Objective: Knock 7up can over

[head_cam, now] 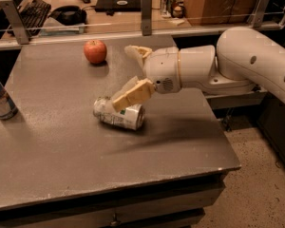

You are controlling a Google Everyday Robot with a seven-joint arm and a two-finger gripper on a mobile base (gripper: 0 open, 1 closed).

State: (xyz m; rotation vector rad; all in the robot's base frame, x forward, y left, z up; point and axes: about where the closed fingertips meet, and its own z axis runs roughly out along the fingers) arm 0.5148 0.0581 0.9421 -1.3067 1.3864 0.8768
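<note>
While the silvery, green-marked 7up can [119, 115] lay on its side near the middle of the matte grey tabletop [61, 151], the gripper [123, 77] hung just above it, its two tan, wedge-shaped fingers [133, 94] spread wide and holding nothing, the lower one overlapping the can. A round red apple [95, 51] sat farther back.
</note>
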